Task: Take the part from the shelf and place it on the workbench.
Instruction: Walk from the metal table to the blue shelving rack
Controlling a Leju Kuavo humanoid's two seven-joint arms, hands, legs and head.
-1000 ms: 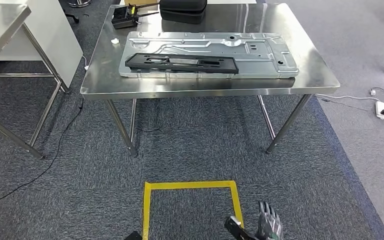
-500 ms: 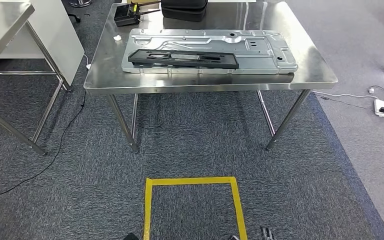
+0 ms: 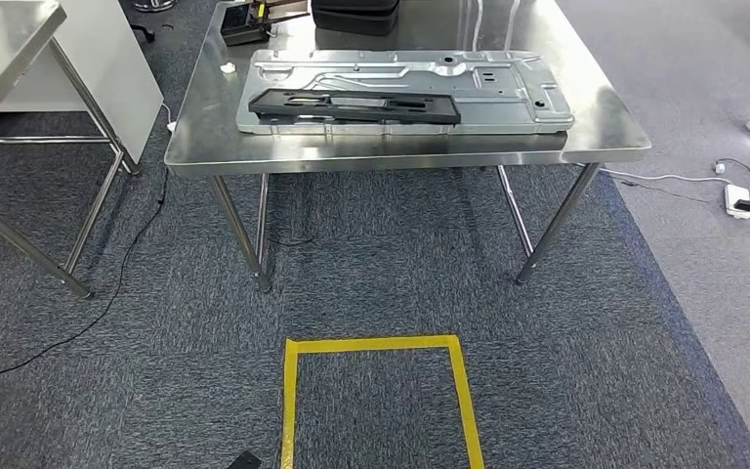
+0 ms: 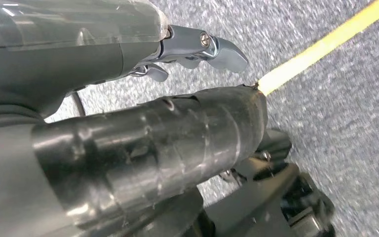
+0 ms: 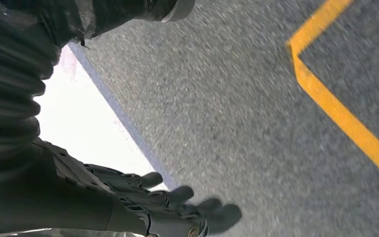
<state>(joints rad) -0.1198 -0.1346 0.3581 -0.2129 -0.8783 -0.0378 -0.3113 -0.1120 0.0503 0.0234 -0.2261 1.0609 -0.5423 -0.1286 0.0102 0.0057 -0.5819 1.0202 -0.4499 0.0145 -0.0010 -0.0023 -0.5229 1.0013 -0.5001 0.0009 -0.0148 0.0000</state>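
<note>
Black part (image 3: 356, 106), long and flat, lay on the silver panel (image 3: 508, 93), along the panel's near edge and toward its left end. The panel itself sat mid-workbench (image 3: 400, 158), parallel to the front edge. If that black piece was the task's part, I'd judge the placing done and the step in hand a stand-off from the bench. If not, the fetch hadn't started. I couldn't settle which.

Right hand (image 5: 168, 207) hung over the carpet, fingers loosely spread and holding nothing. Left hand (image 4: 143, 143) also hung low near the yellow tape. I saw nothing in it, but the thumb blocked most of the fingers, so I couldn't tell whether it was spread or curled.

Next move, my guess: if another part was needed, turn to the shelf and get a flat, two-point hold on a long thin piece. It'd likely sag or twist if held by one end.

Hard to read:
- Where the shelf stood, I couldn't tell.
- The workbench's far edge was cut off. A dark case (image 3: 356, 15) and a small black-and-yellow tool (image 3: 244, 24) there were partly out of frame.
- The second table (image 3: 0, 39) at left showed just a corner.
- The yellow tape square (image 3: 288, 401) on the floor was clipped at its near side.
- Both wrist views were motion-blurred.
</note>
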